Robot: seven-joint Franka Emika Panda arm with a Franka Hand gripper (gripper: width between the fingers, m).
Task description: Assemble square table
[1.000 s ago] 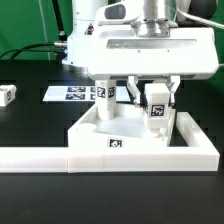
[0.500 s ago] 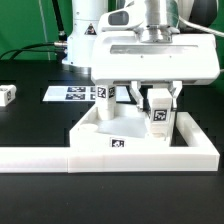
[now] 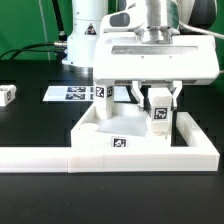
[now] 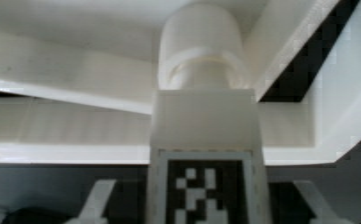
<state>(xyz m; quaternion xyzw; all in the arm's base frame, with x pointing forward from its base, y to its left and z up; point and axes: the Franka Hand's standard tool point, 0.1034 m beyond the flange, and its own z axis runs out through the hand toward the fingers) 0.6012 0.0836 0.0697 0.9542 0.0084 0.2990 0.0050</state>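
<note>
On the exterior view's far left, a loose leg (image 3: 7,95) lies on the black bench (image 3: 30,120), well apart from the work. The marker board (image 3: 70,93) lies flat to its right. Further right, the tabletop (image 3: 90,138) of the square table sits socket-side up against the long white barrier (image 3: 35,157). A standing leg (image 3: 103,97) is already upright at one far corner.

Right again, the hand (image 3: 158,100) is clamped on the held leg (image 3: 158,118), a finger on either side of the block, upright over the next corner. Over the last second the arm above has shifted slightly sideways and the held leg has sunk a shade lower toward the slab, with the grip unaltered. The wrist view looks along the leg to its rounded end at the tabletop.

This looks like the second leg being turned home, though whether it is fully seated cannot be told. Two legs would then remain, one of them not in view.
</note>
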